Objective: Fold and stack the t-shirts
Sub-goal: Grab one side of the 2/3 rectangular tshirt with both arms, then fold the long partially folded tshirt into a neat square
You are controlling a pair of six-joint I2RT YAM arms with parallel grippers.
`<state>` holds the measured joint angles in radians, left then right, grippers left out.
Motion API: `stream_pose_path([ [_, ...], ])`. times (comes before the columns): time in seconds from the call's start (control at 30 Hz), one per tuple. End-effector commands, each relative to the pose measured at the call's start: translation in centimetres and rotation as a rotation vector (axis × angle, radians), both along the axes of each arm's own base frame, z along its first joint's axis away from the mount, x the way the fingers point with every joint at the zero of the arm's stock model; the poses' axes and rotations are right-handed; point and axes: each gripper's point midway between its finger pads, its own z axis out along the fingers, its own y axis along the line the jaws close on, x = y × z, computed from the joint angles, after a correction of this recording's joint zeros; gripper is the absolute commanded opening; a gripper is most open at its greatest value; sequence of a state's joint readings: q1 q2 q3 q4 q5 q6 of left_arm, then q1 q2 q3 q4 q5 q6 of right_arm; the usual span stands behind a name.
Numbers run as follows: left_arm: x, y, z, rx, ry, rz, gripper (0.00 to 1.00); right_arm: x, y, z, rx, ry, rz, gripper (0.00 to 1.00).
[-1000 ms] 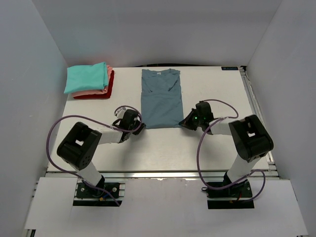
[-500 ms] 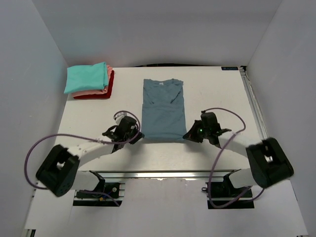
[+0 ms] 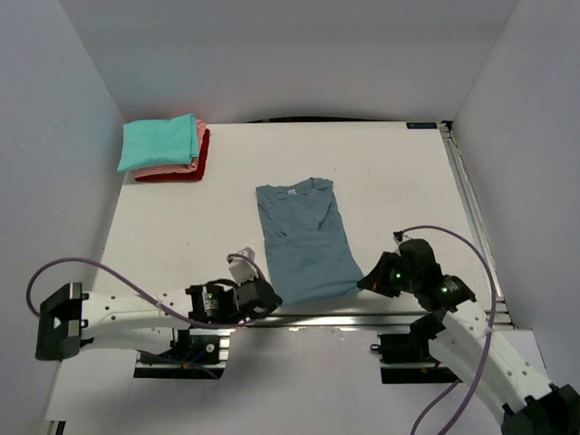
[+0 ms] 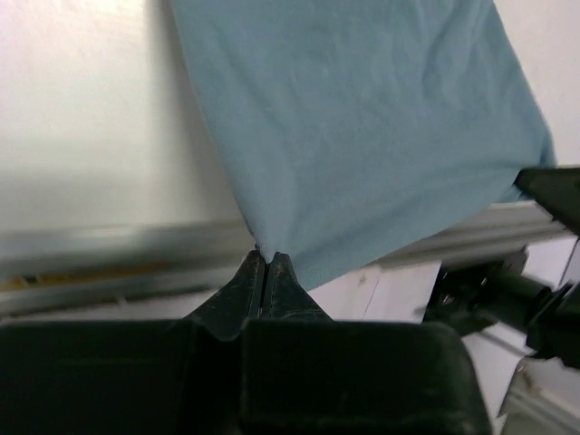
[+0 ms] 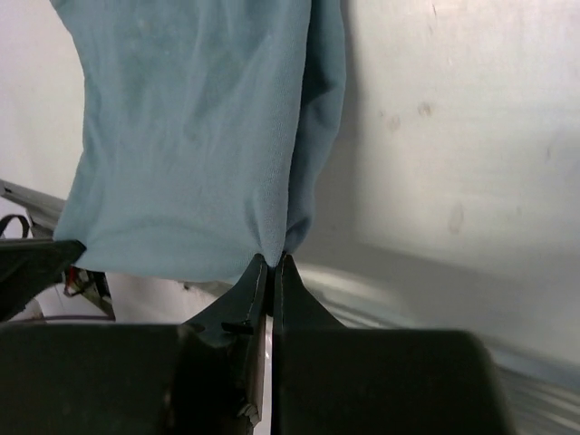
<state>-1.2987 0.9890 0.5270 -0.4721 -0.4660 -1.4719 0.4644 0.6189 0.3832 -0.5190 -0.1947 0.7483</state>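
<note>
the slate-blue t-shirt (image 3: 304,240) lies flat on the counter (image 3: 408,181), collar far, hem reaching the near edge. the left gripper (image 4: 265,258) is pinched tight on the hem's left corner, and the right gripper (image 5: 273,261) is clamped on the right corner. the folded teal, pink and red tees (image 3: 163,147) sit stacked at the far left.

White table (image 3: 390,172): slate-blue t-shirt (image 3: 304,236) lies flat near centre, collar to the far side, hem at the near edge. Far left corner: folded red tee (image 3: 203,152) on the surface, salmon-pink tee (image 3: 174,167) and teal tee (image 3: 159,143) stacked above.
</note>
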Motion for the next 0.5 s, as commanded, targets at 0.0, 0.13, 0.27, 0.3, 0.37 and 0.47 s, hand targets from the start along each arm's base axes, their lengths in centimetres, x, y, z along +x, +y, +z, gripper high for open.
stream_pose_path([
  [0.0,-0.8,0.9,0.1,0.039,-0.058,0.11,0.0,-2.8,-1.8,-0.4,-0.074,0.078,0.006,0.0],
  [0.13,-2.5,0.2,1.5,0.007,-0.095,0.123,0.0,-3.6,-2.3,0.8,-0.081,0.069,0.021,0.0],
  [0.27,-2.5,0.3,3.7,-0.027,-0.155,0.146,0.0,-4.1,-2.1,1.8,-0.061,0.054,0.044,0.0],
  [0.3,-2.4,0.3,4.2,-0.028,-0.162,0.151,0.0,-4.0,-2.2,2.0,-0.062,0.047,0.041,0.0],
  [0.37,-2.2,0.3,5.0,-0.047,-0.187,0.163,0.0,-3.8,-2.1,2.5,-0.055,0.033,0.042,0.0],
  [0.47,-1.9,0.7,5.8,-0.039,-0.204,0.181,0.0,-3.4,-1.9,3.1,-0.059,0.023,0.049,0.0],
])
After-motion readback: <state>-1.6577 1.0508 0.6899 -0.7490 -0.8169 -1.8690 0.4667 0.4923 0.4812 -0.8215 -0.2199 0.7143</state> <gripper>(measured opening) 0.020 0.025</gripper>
